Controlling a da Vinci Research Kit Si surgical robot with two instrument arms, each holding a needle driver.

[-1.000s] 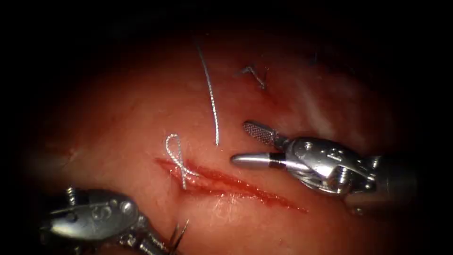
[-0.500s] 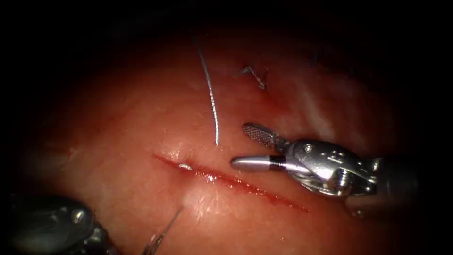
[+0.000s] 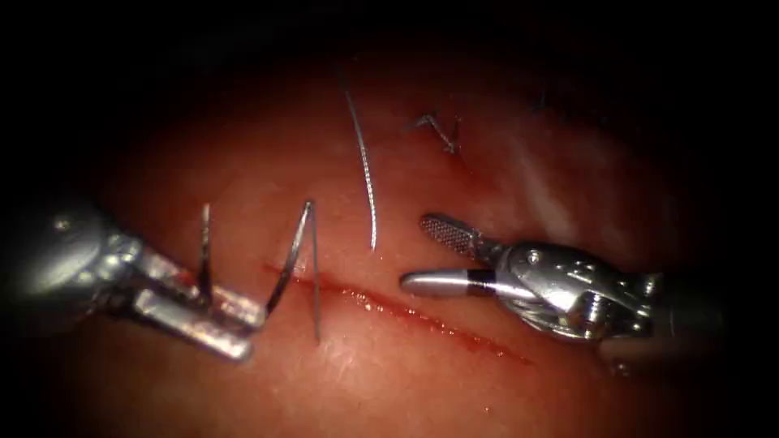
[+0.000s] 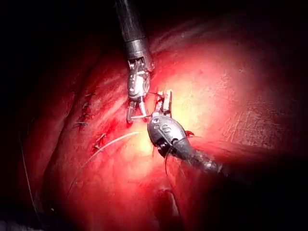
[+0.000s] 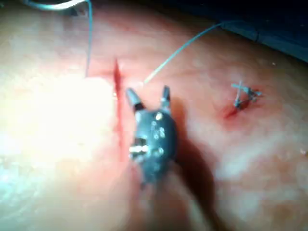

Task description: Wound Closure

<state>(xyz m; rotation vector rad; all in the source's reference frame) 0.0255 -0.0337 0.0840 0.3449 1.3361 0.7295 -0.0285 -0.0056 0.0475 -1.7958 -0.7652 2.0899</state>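
Left claw [image 3: 231,324], lower left of frame, is shut on the needle [image 3: 288,264] near mid-curve; needle is held clear of the tissue [image 3: 243,186], just left of the cut [image 3: 406,312]. Thread [image 3: 315,284] is seen running down across the cut. Right claw [image 3: 422,251], centre right, is wide open and empty, just above the cut. Judged: firm mid-curve grip should be kept, thread kept untangled.

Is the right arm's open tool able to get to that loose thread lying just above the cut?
Probably yes. The right tool has its jaws open and holds nothing, and the loose thread ends just left of its tips on bare tissue. Nothing lies between them.
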